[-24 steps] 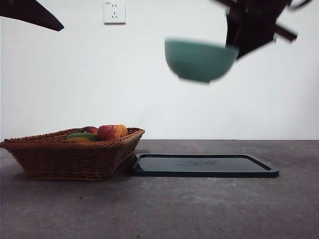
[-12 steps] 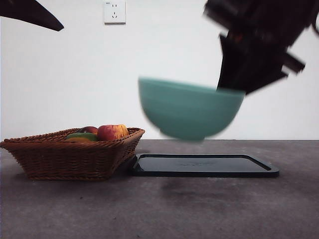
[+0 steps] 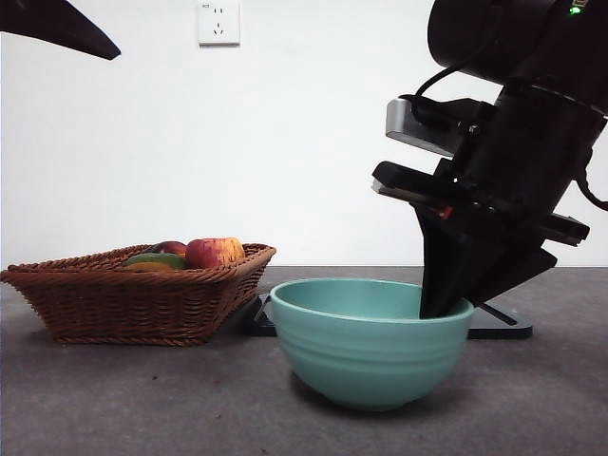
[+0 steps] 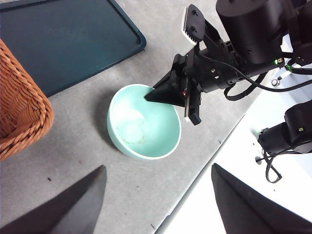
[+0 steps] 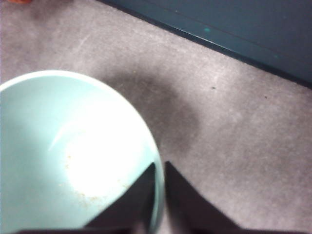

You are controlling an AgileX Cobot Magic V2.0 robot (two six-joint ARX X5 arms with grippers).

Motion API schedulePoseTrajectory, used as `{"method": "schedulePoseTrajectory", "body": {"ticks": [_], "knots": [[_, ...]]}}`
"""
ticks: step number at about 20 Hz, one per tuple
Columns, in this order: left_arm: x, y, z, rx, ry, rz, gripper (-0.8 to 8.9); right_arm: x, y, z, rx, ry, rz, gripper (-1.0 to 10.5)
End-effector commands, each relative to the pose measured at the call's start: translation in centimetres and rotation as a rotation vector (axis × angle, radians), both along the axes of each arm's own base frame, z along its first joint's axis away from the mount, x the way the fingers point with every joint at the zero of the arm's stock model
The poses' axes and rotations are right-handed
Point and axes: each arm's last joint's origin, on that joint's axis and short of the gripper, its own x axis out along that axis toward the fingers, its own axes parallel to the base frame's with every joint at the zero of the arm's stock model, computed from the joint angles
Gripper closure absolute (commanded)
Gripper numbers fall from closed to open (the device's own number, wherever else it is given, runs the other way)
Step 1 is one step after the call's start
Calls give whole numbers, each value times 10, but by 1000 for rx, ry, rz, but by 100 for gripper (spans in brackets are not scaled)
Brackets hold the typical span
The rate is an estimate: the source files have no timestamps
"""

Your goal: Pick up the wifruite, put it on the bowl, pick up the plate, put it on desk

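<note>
**Bowl down on the desk, right gripper yet to let go**

The mint-green bowl (image 3: pixel 371 340) sits upright on the grey desk (image 3: pixel 142 399), just in front of the black tray (image 4: pixel 63 39) and beside the wicker basket (image 3: pixel 133 294) of fruit. The right gripper (image 5: pixel 159 195) is pinching the bowl's rim, one jaw inside the wall and one outside, pressed close together with the rim between them. Up high, the left gripper (image 4: pixel 156 200) waits with its jaws spread wide, holding nothing.

The risk now, as I judge it, is the release. If the jaws lift before they part, the rim comes up with them and the bowl tips or skids across the desk. If they open only a little, the inner jaw could drag on the wall as it rises and rock the bowl. The bowl also stands near the table's edge on the right arm's side, so a shove that way would be unwelcome.

A second ago the bowl was high in the air, blurred in motion; half a second ago it hung above the tray, lower and larger. Now it is on the desk, sharp. Basket, fruit and tray have not shifted.
</note>
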Motion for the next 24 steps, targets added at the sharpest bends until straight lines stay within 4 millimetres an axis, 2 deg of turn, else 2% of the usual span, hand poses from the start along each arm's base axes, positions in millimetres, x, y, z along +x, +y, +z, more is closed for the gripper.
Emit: {"method": "schedulePoseTrajectory", "body": {"ticks": [1, 6, 11, 15, 19, 24], "knots": [[1, -1, 7, -10, -34, -13, 470, 2, 4, 0, 8, 6, -13, 703], [1, -1, 7, -10, -34, -13, 470, 0, 3, 5, 22, -5, -16, 676], [1, -1, 7, -10, -34, -13, 470, -13, -7, 32, 69, -65, -18, 675], [1, -1, 7, -10, -33, -13, 470, -33, -22, 62, 128, -136, -15, 675], [0, -1, 7, -9, -32, -13, 470, -62, -42, 86, 201, -148, 27, 675], [0, -1, 7, -9, -31, -13, 470, -98, -65, 116, 389, -230, 134, 676]]}}
